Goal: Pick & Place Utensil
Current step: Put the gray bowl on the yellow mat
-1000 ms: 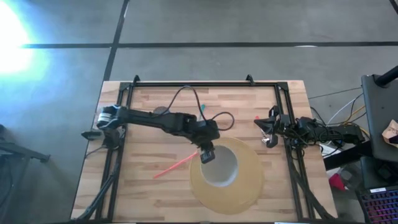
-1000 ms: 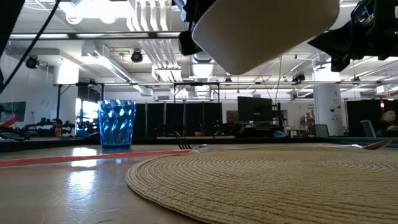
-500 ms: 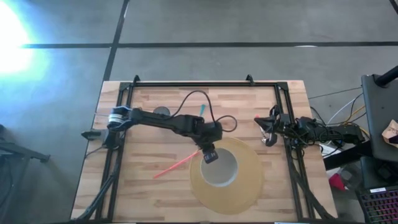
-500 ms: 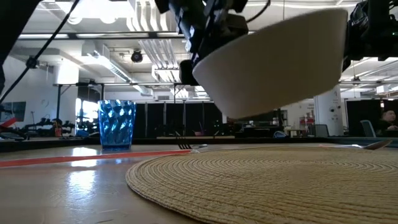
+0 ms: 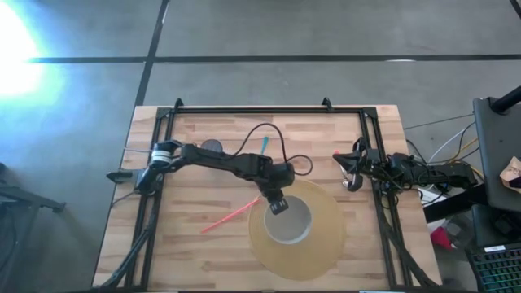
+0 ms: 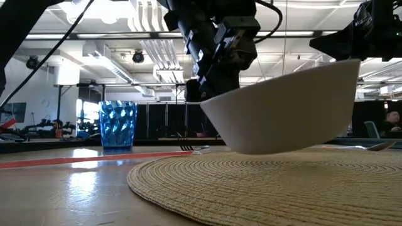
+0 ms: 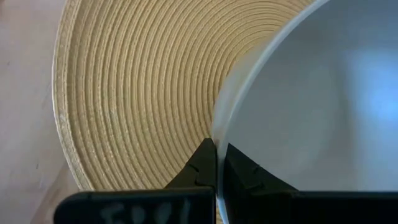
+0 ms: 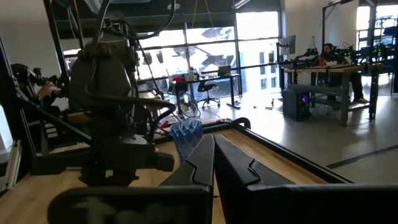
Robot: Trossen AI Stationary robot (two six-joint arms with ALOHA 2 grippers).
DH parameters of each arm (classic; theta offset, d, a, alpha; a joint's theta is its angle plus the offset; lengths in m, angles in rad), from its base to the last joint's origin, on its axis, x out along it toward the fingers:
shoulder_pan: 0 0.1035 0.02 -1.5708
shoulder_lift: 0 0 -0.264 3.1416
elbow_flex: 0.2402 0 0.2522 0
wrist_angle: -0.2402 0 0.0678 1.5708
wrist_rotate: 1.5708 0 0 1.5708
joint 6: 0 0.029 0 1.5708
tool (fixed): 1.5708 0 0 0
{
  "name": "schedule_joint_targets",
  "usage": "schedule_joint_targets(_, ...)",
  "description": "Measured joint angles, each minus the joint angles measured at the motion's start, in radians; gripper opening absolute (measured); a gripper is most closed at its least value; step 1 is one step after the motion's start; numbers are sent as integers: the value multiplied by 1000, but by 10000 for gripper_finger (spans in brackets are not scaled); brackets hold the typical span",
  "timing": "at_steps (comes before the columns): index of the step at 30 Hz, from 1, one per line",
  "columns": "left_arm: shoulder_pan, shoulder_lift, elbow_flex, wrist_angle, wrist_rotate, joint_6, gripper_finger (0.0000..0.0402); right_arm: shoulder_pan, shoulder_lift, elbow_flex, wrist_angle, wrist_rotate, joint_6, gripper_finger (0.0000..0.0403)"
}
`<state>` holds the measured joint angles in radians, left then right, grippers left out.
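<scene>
A white bowl (image 5: 289, 225) hangs low over a round woven placemat (image 5: 326, 240) at the table's middle right, and it is tilted in the low view (image 6: 282, 113). My left gripper (image 5: 278, 207) is shut on the bowl's rim. A red utensil (image 5: 230, 216) lies flat on the table, left of the mat. A teal utensil (image 5: 264, 144) lies toward the far edge. My right gripper (image 5: 348, 181) is shut and empty at the table's right side. My left gripper pinches the bowl's rim (image 7: 216, 134) on the side toward the table's far left, one finger inside the bowl and one outside. The fingers slant down from the far left. The bowl is tilted, its held side lower. Whether its base (image 6: 276, 149) touches the mat, I cannot tell.
A blue faceted cup (image 6: 117, 124) stands on the table toward the far left, also seen in the right wrist view (image 8: 186, 138). A fork (image 6: 191, 148) lies beyond the mat. A black frame rail (image 5: 252, 110) runs around the table's edges.
My left gripper has gone down toward the placemat, and a little toward the near right, with the bowl. The bowl stays tilted. It has come from well above the mat to just over its surface.
</scene>
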<state>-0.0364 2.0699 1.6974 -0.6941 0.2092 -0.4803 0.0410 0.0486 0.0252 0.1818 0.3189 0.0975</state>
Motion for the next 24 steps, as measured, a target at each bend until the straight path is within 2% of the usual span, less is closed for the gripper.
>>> schedule_joint_targets(17,0,36,0,59,14,0,6,0,0,0,-2,0,-4,8)
schedule_joint_targets(24,0,36,0,64,12,8,30,0,0,0,-2,0,-4,8)
